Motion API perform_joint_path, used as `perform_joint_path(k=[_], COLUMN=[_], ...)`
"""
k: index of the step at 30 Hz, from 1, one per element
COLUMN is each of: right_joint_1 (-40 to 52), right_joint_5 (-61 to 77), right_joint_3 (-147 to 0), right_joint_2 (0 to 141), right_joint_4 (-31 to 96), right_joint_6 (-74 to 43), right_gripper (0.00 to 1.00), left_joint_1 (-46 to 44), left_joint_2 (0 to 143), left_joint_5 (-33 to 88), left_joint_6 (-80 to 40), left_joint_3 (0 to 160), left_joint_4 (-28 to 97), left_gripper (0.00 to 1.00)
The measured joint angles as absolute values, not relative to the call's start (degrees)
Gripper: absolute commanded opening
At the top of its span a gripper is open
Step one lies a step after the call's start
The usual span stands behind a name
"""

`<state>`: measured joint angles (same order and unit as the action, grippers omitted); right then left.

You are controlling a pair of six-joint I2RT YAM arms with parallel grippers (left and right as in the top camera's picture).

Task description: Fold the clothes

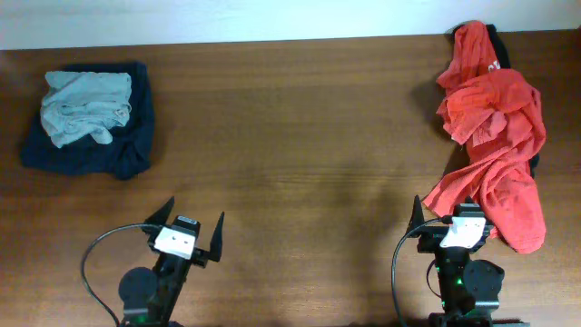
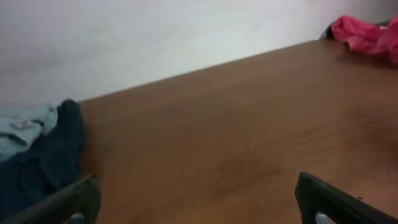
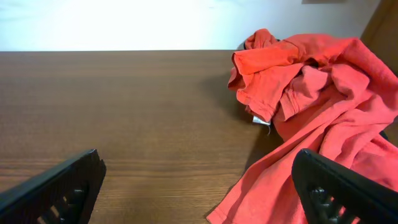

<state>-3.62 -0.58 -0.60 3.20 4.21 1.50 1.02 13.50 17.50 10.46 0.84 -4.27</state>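
**Pincers Spread Wide, Laundry Heaped at Both Ends of the Counter**

Crumpled clothes lie in two heaps at opposite ends of a brown wood-grain counter [image 1: 300, 136], with bare wood between them. At the far left, a pale blue-grey T-shirt [image 1: 86, 107] of soft cloth sits bunched on top of a dark navy garment [image 1: 95, 156], which spreads beneath it in a rough square. At the far right, an orange-red shirt [image 1: 495, 127] with small white print near its top sprawls from the back edge of the counter down toward the near edge. A sliver of dark cloth [image 1: 497, 41] shows behind its upper end; what that piece is cannot be made out.

The left pincer [image 1: 196, 208] sits at the near edge, its two black fingers spread wide with nothing between them, well apart from both heaps. The right pincer [image 1: 454, 211], also at the near edge, stands just as wide and holds nothing. The trailing hem of the orange-red shirt lies just beside its right finger. In the right wrist view the cloth runs down into the space between the two fingers, though whether it touches either one is hard to tell.

A small white tag [image 3: 260, 120] pokes out of a fold in the orange-red shirt. A black cable [image 1: 91, 263] loops beside the left arm, and a pale wall [image 3: 124, 25] rises behind the counter.
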Motion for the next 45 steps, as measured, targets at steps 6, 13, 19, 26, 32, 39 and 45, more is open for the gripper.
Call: perform_joint_path(k=[6, 13, 19, 26, 32, 39, 45], right_joint_1=[-3.6, -3.6, -3.6, -3.6, -3.6, -3.6, -3.6], right_joint_5=[-0.6, -0.6, -0.6, -0.6, -0.6, -0.6, -0.6], right_joint_3=[-0.6, -0.6, -0.6, -0.6, -0.6, -0.6, -0.6], right_joint_2=[3.2, 3.2, 3.2, 3.2, 3.2, 3.2, 3.2], right_joint_4=[4.2, 4.2, 4.2, 4.2, 4.2, 4.2, 4.2], right_joint_6=[1.5, 1.5, 1.5, 1.5, 1.5, 1.5, 1.5], right_gripper=[0.98, 0.98, 0.98, 0.98, 0.98, 0.98, 0.98], left_joint_1=[1.0, 1.0, 1.0, 1.0, 1.0, 1.0, 1.0], left_joint_2=[8.8, 5.3, 1.3, 0.9, 0.9, 0.9, 0.9], left_joint_5=[16.4, 15.5, 15.6, 15.6, 15.6, 15.6, 15.6], left_joint_6=[10.5, 10.5, 10.5, 10.5, 10.5, 10.5, 10.5], left_joint_3=[0.7, 0.7, 0.7, 0.7, 0.7, 0.7, 0.7], left_joint_4=[3.0, 3.1, 3.0, 3.0, 3.0, 3.0, 3.0], left_gripper=[0.99, 0.99, 0.99, 0.99, 0.99, 0.99, 0.99])
